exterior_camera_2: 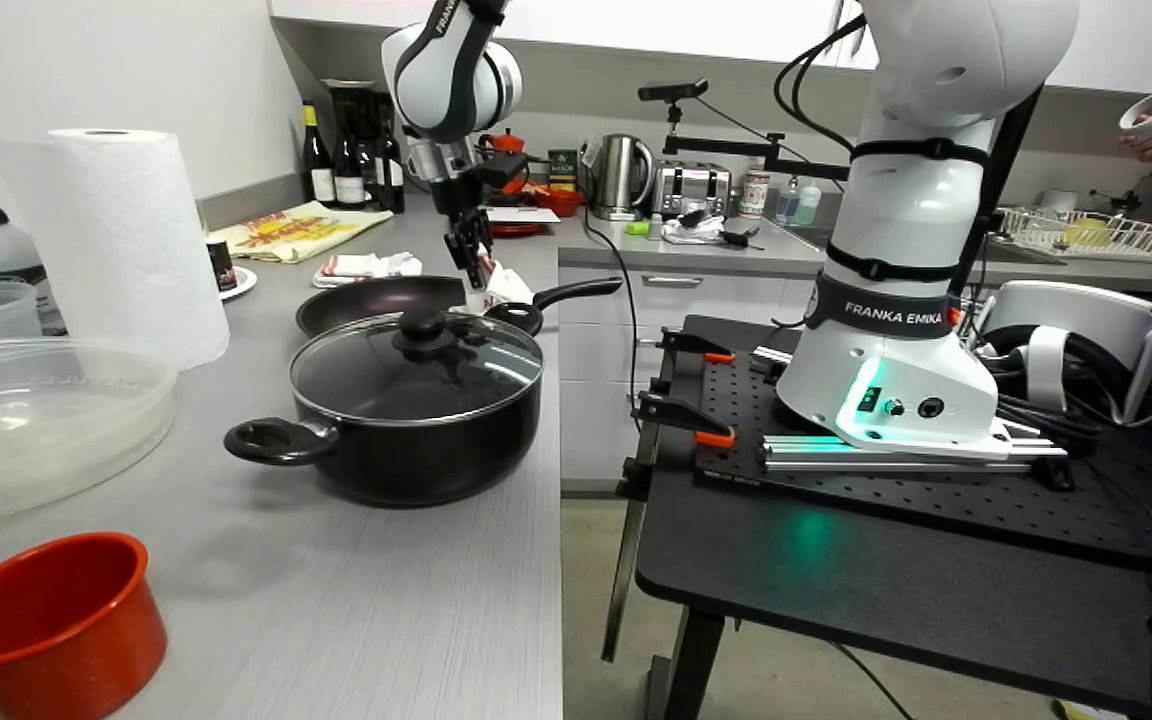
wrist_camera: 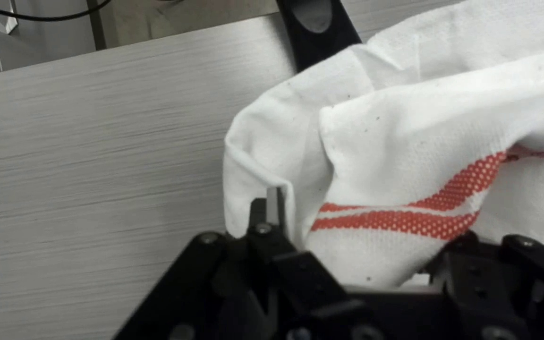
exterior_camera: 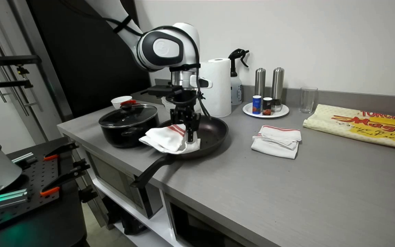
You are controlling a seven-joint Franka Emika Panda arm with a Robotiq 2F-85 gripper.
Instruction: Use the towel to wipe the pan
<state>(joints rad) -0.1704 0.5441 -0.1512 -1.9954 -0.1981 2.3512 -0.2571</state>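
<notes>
Partly over pan, white towel, rumpled (red-striped)

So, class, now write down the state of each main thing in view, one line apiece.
pan, right side up, lidless
towel, rumpled, partly across the pan
gripper, jaws apart, towel between them
pot, lid on
second towel, folded
paper roll, upright
spray bottle, upright
glass, upright
red bowl, upright, uncovered
base light, glowing green

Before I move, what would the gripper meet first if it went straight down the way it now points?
Most likely the towel; the fingertips may even be touching it, though depth is unclear. The pan seems to lie beneath.
</notes>
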